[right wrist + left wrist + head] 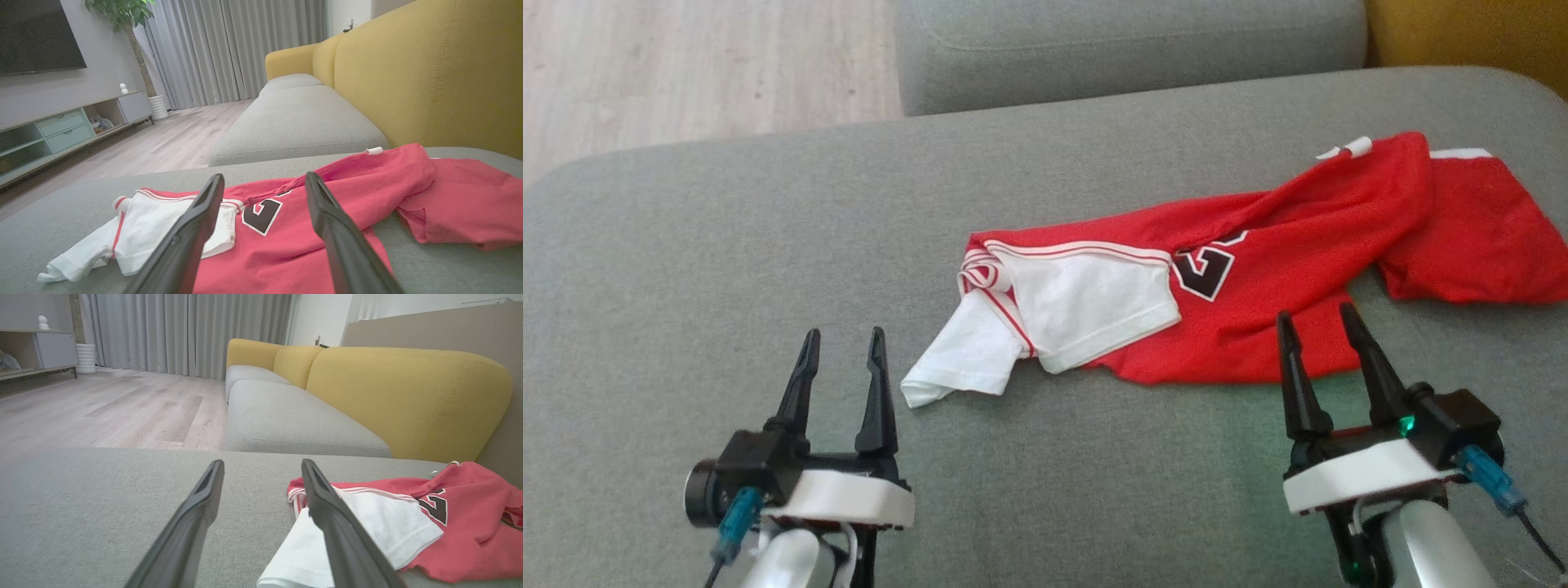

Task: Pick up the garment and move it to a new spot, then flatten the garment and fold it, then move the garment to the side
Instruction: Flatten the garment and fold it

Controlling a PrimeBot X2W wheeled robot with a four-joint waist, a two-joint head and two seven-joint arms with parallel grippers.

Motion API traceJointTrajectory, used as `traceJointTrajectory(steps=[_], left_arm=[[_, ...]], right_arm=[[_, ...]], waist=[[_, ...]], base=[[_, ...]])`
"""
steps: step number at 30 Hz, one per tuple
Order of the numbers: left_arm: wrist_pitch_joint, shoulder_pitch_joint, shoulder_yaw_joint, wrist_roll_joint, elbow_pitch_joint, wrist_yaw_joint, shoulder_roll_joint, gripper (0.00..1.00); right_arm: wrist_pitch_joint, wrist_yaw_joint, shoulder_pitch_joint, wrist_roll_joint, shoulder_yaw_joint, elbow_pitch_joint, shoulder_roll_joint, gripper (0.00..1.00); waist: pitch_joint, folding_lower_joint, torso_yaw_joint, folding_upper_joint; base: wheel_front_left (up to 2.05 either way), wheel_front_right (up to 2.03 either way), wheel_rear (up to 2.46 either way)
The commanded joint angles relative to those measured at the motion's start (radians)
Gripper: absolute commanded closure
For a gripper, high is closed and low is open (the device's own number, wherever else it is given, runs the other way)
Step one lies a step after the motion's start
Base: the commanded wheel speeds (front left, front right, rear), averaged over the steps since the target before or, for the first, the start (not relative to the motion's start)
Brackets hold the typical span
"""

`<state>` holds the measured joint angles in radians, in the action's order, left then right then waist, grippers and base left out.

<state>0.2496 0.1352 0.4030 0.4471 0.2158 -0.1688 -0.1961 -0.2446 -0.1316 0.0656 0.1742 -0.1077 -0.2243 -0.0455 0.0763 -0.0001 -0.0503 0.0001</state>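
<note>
Jersey: A red sports jersey (pixel 1258 269) is lying crumpled on the big grey seat cushion (pixel 727 269). It is stretching from the middle of the cushion across to the robot's right, neither flattened nor folded.
White sleeve: A white sleeve (pixel 1086 306) with thin red piping is lying doubled over the red cloth at the end nearest the left gripper. Its loose corner is trailing onto bare cushion.
Number: A black number (pixel 1209 265) edged in white is peeking out between the sleeve and a fold of red; too much is hidden for me to read it.
Left gripper: The left gripper (pixel 843 332) is hovering over bare cushion just beside the sleeve's corner. Its fingers are standing wide apart and gripping nothing.
Right gripper: The right gripper (pixel 1316 313) is pointing at the near edge of the red cloth, fingers spread and gripping nothing. I cannot tell whether the tips are touching the fabric.
Sofa: A second grey cushion (pixel 1127 49) is sitting beyond this one, and a yellow backrest (pixel 408 400) is running along behind both.
Room: Pale wooden floor (pixel 686 65) is showing past the cushion, and grey curtains (pixel 184 330) are hanging at the far end.
</note>
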Motion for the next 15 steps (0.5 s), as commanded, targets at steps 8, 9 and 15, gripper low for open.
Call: traceJointTrajectory(steps=[8, 9, 15], left_arm=[[0.012, 0.048, -0.042, -0.074, -0.041, 0.040, 0.004, 0.00], [0.012, 0.058, -0.035, -0.079, -0.036, 0.049, 0.004, 0.00], [-0.055, 0.164, 0.068, -0.131, -0.002, 0.119, 0.008, 0.00]], right_arm=[[0.006, 0.001, 0.020, -0.004, -0.039, 0.023, -0.005, 0.00], [0.008, 0.001, 0.021, -0.005, -0.037, 0.021, -0.005, 0.00], [0.024, 0.001, 0.028, -0.013, -0.008, 0.020, -0.005, 0.00]], waist=[[-0.007, 0.0001, -0.006, -0.0001], [-0.002, 0.0001, -0.014, -0.0001], [0.051, 0.0001, -0.095, -0.0001]], base=[[0.00, 0.00, 0.00], [0.00, 0.00, 0.00], [0.00, 0.00, 0.00]])
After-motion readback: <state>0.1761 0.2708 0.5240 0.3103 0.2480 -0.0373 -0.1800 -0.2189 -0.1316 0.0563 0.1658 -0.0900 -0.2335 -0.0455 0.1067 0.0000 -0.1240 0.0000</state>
